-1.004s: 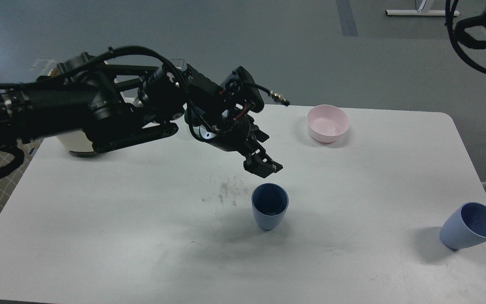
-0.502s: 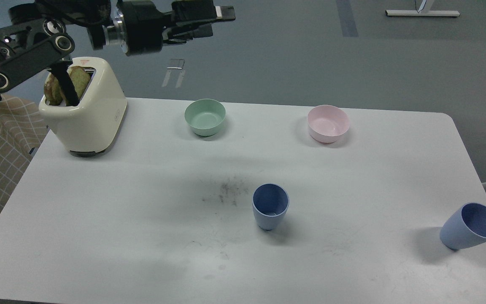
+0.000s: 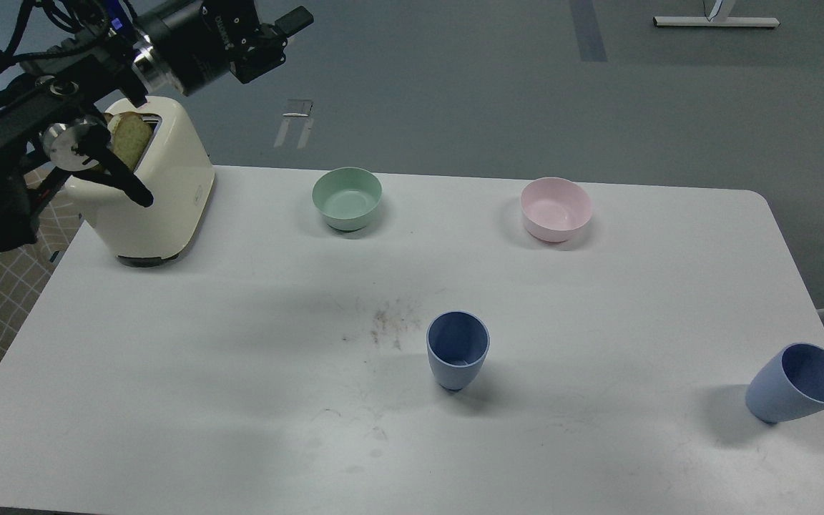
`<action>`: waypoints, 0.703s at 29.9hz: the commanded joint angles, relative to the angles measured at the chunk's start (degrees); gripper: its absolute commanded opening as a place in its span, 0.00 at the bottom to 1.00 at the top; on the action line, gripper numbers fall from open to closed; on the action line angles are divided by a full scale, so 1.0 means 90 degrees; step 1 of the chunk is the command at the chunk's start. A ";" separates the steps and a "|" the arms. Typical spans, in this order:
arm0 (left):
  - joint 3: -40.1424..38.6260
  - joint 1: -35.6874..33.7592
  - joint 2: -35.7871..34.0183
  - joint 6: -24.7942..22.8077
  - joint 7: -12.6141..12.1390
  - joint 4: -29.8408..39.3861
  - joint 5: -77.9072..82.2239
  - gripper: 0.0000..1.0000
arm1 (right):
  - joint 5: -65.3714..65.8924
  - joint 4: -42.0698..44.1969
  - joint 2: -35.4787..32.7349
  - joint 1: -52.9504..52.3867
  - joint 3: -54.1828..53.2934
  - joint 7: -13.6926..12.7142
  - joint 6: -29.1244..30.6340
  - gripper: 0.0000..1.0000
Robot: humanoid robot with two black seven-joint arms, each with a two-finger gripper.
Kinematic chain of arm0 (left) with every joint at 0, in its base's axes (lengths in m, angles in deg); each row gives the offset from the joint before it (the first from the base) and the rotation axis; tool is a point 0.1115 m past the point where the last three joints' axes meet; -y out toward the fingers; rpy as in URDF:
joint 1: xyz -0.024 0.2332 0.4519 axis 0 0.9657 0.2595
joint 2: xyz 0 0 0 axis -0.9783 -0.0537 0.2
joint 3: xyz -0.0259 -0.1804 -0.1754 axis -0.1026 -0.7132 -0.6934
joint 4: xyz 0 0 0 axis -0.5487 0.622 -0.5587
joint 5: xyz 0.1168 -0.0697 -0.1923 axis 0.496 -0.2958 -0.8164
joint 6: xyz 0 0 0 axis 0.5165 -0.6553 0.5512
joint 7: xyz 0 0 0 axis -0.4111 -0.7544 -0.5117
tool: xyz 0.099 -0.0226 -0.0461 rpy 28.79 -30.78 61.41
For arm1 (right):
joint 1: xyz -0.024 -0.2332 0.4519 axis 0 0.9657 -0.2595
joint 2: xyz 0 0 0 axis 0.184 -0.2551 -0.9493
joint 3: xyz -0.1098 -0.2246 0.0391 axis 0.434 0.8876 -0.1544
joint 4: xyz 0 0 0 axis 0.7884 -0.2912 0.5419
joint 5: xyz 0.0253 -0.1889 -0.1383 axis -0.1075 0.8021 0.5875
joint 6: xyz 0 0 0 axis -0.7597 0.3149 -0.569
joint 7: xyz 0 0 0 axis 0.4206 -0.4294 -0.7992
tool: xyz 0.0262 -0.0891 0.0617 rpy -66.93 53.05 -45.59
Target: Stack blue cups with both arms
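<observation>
now the left pincer (image 3: pixel 296 19) has swung up-left from the cups, its gap unclear.

The left arm (image 3: pixel 61 121) comes in from the left edge and rises toward the top of the head view, well above the table (image 3: pixel 240 400); its thick black links and a silver joint ring sit low at the left, with loose cables looping over them; the wrist points up and to the right; the left hand (image 3: pixel 290 21) is seen small and dark, so its fingers cannot be told apart; only a small black tip of the right arm shows at the right edge.
</observation>
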 commanded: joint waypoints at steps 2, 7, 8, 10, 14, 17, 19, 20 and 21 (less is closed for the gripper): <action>-0.0019 0.0088 0.0377 -0.0001 0.0003 0.0001 -0.0004 0.97 | 0.1081 -0.0100 -0.0368 0.0258 0.0204 0.0000 -0.0001 1.00; -0.0185 0.0214 0.0845 -0.0001 -0.0017 -0.0018 0.0035 0.97 | 0.1910 -0.0119 -0.0534 0.0268 0.0759 0.0000 -0.0001 1.00; -0.0185 0.0215 0.0845 -0.0001 -0.0017 -0.0018 0.0035 0.97 | 0.1912 -0.0119 -0.0534 0.0268 0.0761 0.0000 -0.0001 1.00; -0.0215 0.0282 0.0943 -0.0001 -0.0017 -0.0047 0.0093 0.97 | 0.2057 -0.0119 -0.0515 0.0278 0.1140 0.0000 -0.0001 1.00; -0.0225 0.0381 0.0972 -0.0001 -0.0017 -0.0048 0.0103 0.97 | 0.2117 -0.0070 -0.0476 0.0278 0.1473 0.0000 -0.0001 1.00; -0.0225 0.0390 0.0982 -0.0001 -0.0017 -0.0048 0.0103 0.97 | 0.2273 -0.0061 -0.0456 0.0287 0.1698 0.0000 -0.0001 1.00; -0.0225 0.0439 0.1002 -0.0001 -0.0017 -0.0048 0.0103 0.97 | 0.2292 -0.0051 -0.0446 0.0287 0.1795 0.0000 -0.0001 1.00; -0.0225 0.0449 0.1011 -0.0001 -0.0017 -0.0048 0.0103 0.97 | 0.2302 -0.0041 -0.0437 0.0297 0.1825 0.0000 -0.0001 1.00; -0.0215 0.0459 0.1060 -0.0001 -0.0017 -0.0057 0.0113 0.97 | 0.2302 0.0007 -0.0407 0.0297 0.1883 0.0000 -0.0001 1.00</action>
